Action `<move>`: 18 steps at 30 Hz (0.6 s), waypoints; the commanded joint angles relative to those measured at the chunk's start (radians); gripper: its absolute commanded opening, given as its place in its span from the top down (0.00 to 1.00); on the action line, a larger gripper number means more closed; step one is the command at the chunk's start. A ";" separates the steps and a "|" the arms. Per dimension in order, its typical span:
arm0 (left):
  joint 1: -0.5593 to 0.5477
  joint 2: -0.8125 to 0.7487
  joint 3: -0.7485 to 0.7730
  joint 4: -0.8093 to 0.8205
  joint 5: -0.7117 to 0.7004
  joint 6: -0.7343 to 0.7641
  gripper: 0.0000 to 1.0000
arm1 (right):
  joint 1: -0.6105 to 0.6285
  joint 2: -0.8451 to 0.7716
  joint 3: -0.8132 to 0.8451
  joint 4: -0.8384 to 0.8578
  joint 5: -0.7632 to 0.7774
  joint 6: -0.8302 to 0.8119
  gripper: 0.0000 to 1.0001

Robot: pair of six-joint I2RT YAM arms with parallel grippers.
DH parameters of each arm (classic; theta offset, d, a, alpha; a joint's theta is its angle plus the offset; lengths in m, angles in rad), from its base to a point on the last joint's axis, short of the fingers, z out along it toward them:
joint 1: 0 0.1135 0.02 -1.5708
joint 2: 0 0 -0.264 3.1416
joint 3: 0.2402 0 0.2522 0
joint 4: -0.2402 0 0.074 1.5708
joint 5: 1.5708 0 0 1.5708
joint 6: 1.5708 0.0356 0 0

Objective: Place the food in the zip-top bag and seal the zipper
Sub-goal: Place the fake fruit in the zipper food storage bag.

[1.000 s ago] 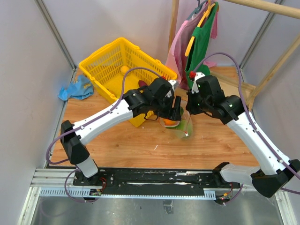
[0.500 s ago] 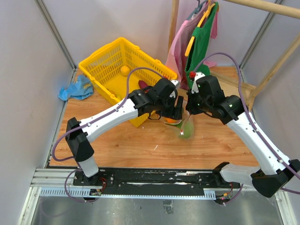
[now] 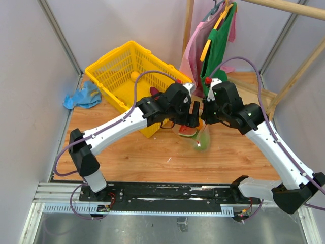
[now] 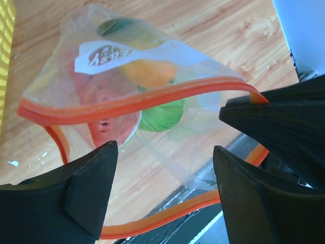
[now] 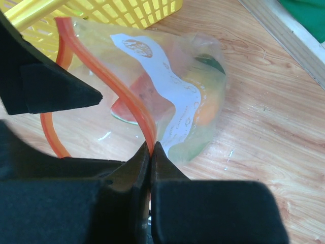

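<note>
Both arms reach inward and meet above the wooden tabletop (image 3: 152, 152), beside the yellow basket (image 3: 109, 68). Right jaws pinch the orange zipper (image 5: 114, 81) of the clear, crinkly bag (image 4: 167, 53). Left jaws gape empty over its mouth. Inside: red wedge (image 4: 104, 101), orange fruit (image 4: 147, 72), green piece (image 4: 161, 114).

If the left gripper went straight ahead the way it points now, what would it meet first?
Probably the zip-top bag: the open left gripper faces its mouth, then the watermelon wedge and green piece inside. Depth is unclear.
</note>
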 commanded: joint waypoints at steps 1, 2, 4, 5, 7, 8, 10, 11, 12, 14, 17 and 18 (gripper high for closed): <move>-0.001 -0.078 -0.005 0.034 -0.037 0.015 0.21 | 0.015 0.002 0.007 0.026 0.022 -0.002 0.99; -0.001 -0.087 -0.004 0.029 -0.043 0.018 0.20 | 0.015 0.003 0.009 0.025 0.023 -0.001 0.99; 0.002 -0.103 0.002 0.013 -0.064 0.026 0.19 | 0.016 0.003 0.008 0.024 0.027 -0.004 0.99; 0.006 -0.111 0.004 0.006 -0.076 0.031 0.19 | 0.015 0.003 0.007 0.024 0.028 -0.005 0.99; 0.025 -0.129 0.002 -0.011 -0.089 0.035 0.19 | 0.016 0.004 0.007 0.025 0.030 -0.005 0.99; 0.039 -0.139 0.001 -0.025 -0.092 0.035 0.19 | 0.015 0.005 0.008 0.025 0.029 -0.005 0.99; 0.076 -0.166 -0.006 -0.045 -0.101 0.038 0.19 | 0.015 0.005 0.009 0.025 0.029 -0.005 0.99; 0.087 -0.178 -0.010 -0.055 -0.107 0.040 0.19 | 0.016 0.005 0.009 0.025 0.031 -0.005 0.99; 0.110 -0.190 -0.013 -0.064 -0.112 0.042 0.19 | 0.015 0.005 0.009 0.025 0.032 -0.005 0.99; 0.154 -0.210 -0.022 -0.080 -0.119 0.049 0.17 | 0.016 0.003 0.007 0.025 0.037 -0.007 0.99; 0.253 -0.228 -0.034 -0.109 -0.105 0.052 0.16 | 0.016 0.005 0.009 0.025 0.039 -0.008 0.99; 0.288 -0.230 -0.037 -0.117 -0.099 0.053 0.16 | 0.015 0.006 0.010 0.024 0.039 -0.007 0.99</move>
